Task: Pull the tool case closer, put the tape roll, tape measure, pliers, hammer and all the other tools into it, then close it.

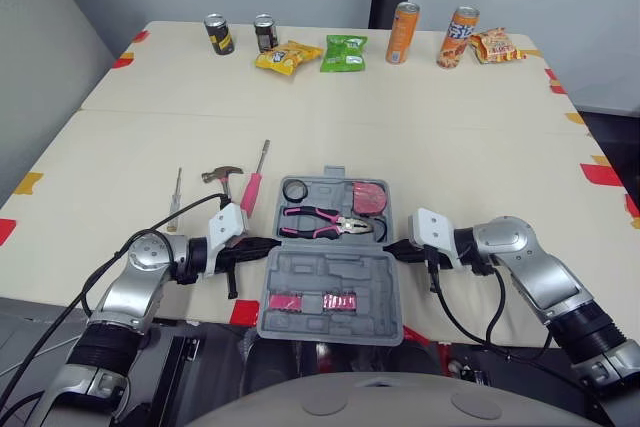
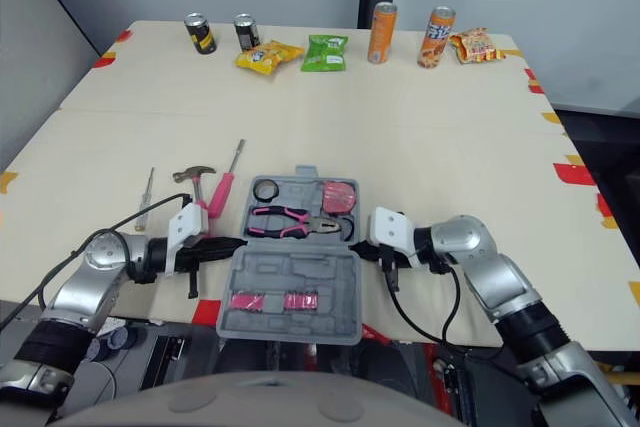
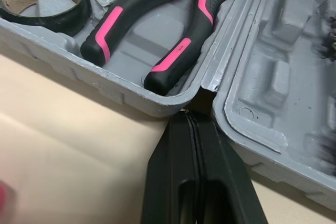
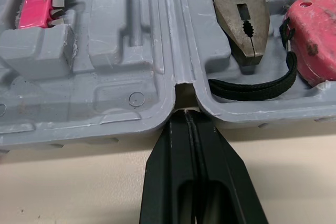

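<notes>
The left gripper (image 1: pixel 270 243) and right gripper (image 1: pixel 393 248) are each pinched together and empty, with the open tool case (image 1: pixel 322 279) between them, tips touching its hinge ends. The tape roll (image 1: pixel 296 190), pliers (image 1: pixel 325 222) and tape measure (image 1: pixel 368 197) are inside. The hammer (image 1: pixel 222 175) and 2 screwdrivers (image 1: pixel 252 187), just beyond the left gripper, are not yet packed. The lid is not yet closed.

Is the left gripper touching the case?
Touching. The left wrist view shows the shut left gripper with its tips against the case wall at the hinge, with no gap between them.

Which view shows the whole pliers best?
The left eye view: the pliers lie whole in the tool case. The left wrist view gives their pink-and-black handles, the right wrist view their metal head.
</notes>
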Motion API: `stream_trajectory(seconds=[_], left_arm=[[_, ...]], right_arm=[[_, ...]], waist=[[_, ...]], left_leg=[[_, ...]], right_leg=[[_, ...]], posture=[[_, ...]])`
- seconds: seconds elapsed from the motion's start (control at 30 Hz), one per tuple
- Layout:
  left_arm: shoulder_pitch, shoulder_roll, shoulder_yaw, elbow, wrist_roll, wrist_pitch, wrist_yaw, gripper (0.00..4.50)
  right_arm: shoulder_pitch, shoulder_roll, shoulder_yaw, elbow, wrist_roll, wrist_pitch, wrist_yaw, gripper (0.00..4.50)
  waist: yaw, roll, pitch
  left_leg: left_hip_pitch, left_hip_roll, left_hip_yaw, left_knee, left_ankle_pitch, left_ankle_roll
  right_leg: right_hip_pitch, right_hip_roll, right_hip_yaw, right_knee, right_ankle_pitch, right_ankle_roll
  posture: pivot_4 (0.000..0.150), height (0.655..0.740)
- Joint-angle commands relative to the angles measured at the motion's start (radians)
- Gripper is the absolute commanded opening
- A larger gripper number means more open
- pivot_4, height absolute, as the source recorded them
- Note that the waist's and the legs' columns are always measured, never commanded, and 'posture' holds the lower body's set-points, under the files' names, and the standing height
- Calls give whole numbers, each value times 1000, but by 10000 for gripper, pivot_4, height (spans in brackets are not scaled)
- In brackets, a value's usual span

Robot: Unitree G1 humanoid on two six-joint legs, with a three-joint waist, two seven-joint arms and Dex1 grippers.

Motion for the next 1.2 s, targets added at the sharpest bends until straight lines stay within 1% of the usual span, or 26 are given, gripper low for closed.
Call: stream_trajectory(seconds=[0.03,0.23,0.7,1.2], left_arm=[[-38,-12,-17,-8,2,5,10,0],[-70,-22,-29,0,13,23,25,0],[-166,-50,-61,83,62,17,45,0],[-219,-85,-78,117,82,18,52,0]], right_arm=[[10,2,-6,-39,13,6,-17,770],[10,-2,-29,-29,16,9,-49,770],[-31,29,-41,39,8,-16,-104,770],[-45,34,-56,65,7,-32,-115,770]], waist=[[0,0,0],[0,0,0],[2,0,0],[3,0,0]], left_leg=[[0,0,0,0,0,0],[0,0,0,0,0,0],[0,0,0,0,0,0],[0,0,0,0,0,0]], right_leg=[[0,0,0,0,0,0],[0,0,0,0,0,0],[0,0,0,0,0,0],[1,0,0,0,0,0]], posture=[[1500,7385],[1500,7385],[1500,7385],[1500,7385]])
